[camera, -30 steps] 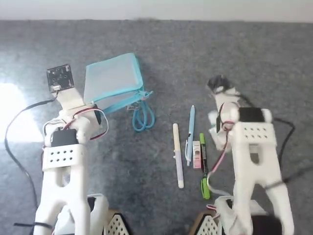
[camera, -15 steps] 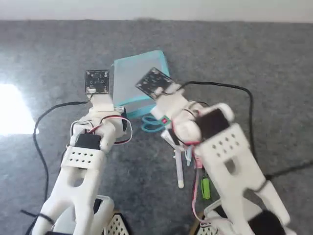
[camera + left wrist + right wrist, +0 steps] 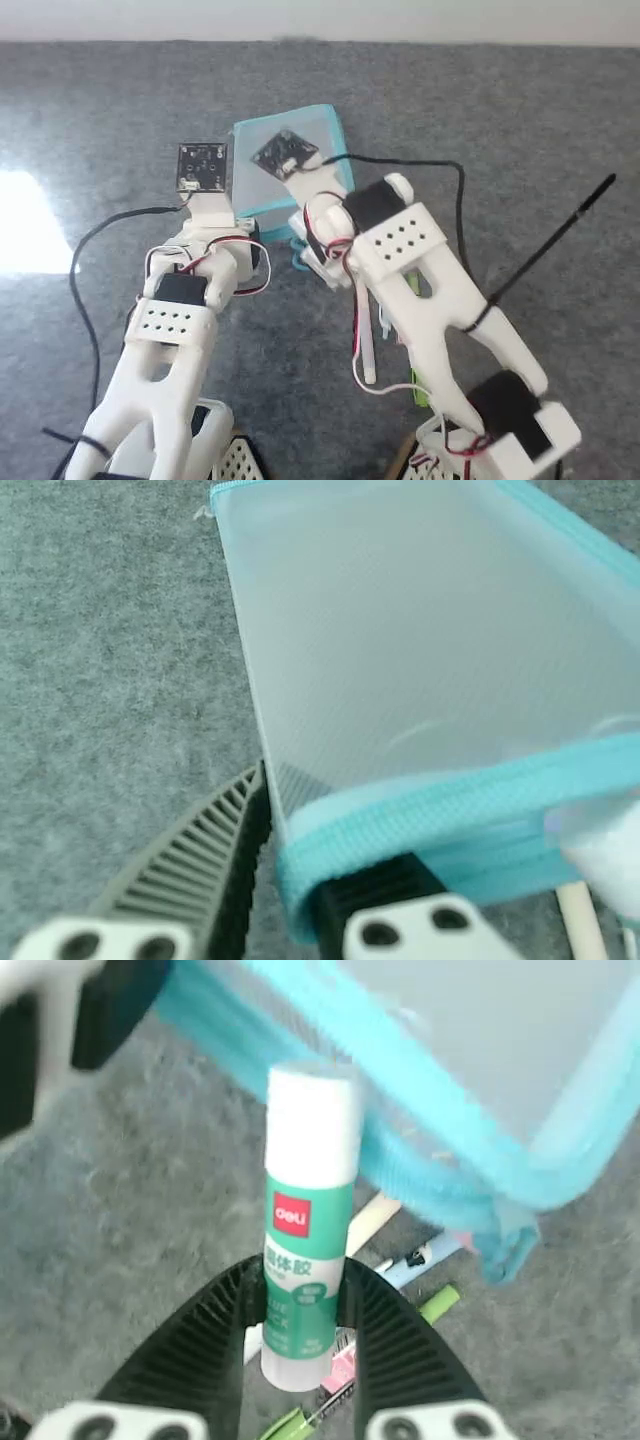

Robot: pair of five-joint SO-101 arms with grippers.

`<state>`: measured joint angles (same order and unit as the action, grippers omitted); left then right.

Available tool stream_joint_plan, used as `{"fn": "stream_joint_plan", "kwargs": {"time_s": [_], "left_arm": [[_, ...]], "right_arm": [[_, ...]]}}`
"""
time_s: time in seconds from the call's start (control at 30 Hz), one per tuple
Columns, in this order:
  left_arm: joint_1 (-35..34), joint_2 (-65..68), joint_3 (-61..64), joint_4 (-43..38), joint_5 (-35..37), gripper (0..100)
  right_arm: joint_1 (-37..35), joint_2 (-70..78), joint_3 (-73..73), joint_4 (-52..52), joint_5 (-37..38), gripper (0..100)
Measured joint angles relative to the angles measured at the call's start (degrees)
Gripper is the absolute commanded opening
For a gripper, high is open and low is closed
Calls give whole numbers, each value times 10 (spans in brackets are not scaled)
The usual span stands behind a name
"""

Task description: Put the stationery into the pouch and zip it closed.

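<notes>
The translucent pouch with teal zipper trim lies at the table's middle back. My left gripper is shut on the trim at the pouch mouth's corner. A white and green glue stick stands upright in my right gripper, which is shut on it; the stick's cap is right at the teal mouth edge of the pouch. In the high view the right arm crosses over from the right to the pouch. A cream pen and a green highlighter lie on the mat behind that arm.
Behind the glue stick lie a cream pen, a blue pen, a green highlighter and a pink eraser. The pouch's teal loop strap lies between the arms. A black cable arcs over the right arm.
The right arm swung from the right side across to the pouch with the glue stick. The left arm shifted the pouch to the right.
</notes>
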<state>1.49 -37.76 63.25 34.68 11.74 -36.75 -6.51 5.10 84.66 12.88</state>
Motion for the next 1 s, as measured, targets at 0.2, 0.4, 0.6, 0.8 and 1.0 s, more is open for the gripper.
{"fn": "stream_joint_plan", "kwargs": {"time_s": [0.2, 0.4, 0.6, 0.8, 1.0], "left_arm": [[17, 0, 11, -3, -4, 12], [20, 0, 11, -4, -4, 12], [20, 0, 11, -4, -4, 12], [12, 1, 11, -4, -3, 12], [10, 1, 4, -4, -3, 12]], "right_arm": [[-1, 73, -125, 20, -25, 8], [-1, 180, -276, 105, -27, 8], [-2, 260, -376, 162, -27, 7], [0, 265, -396, 162, -29, 7], [17, 266, -469, 162, -42, 7]]}}
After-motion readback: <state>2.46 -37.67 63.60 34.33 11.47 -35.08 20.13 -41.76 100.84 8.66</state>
